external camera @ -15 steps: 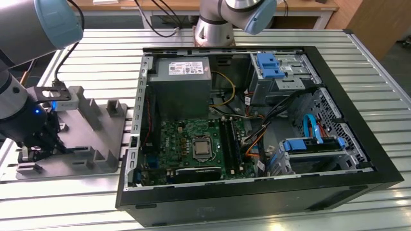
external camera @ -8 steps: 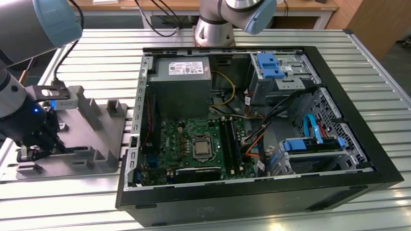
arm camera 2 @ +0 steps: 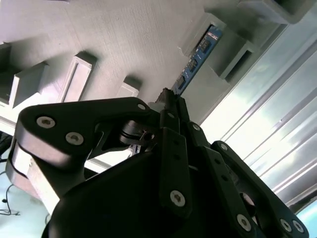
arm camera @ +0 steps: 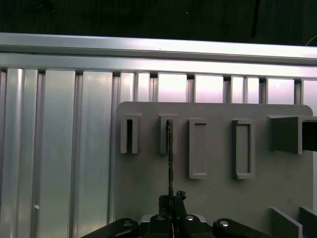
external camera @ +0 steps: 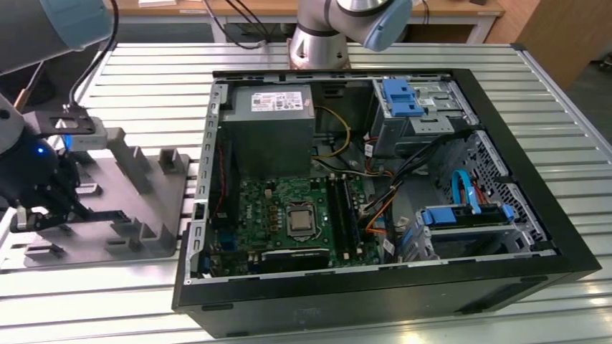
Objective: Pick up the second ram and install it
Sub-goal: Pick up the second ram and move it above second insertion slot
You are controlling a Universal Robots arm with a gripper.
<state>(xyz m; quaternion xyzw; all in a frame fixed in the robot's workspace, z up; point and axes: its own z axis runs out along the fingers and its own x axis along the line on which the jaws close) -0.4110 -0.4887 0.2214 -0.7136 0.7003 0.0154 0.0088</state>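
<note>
The second ram (arm camera: 170, 158) is a thin dark strip seen edge-on, standing in a slot of the gray moulded tray (arm camera: 223, 198). In the second wrist view it shows as a blue-edged stick (arm camera 2: 198, 55) rising from the tray (arm camera 2: 99, 39). My gripper (arm camera: 171, 202) is shut on the stick's near end, with the fingers meeting on it in both wrist views (arm camera 2: 167, 99). In the exterior view the gripper (external camera: 40, 213) hangs low over the tray (external camera: 143, 208) at that view's left, beside the open computer case (external camera: 383, 193).
The case lies open on a slatted metal table (external camera: 555, 86). Inside are a green motherboard (external camera: 277, 208) with long memory slots (external camera: 346, 215), a power supply (external camera: 272, 115), cables and blue drive brackets (external camera: 402, 97). Other tray slots (arm camera: 197, 148) stand beside the stick.
</note>
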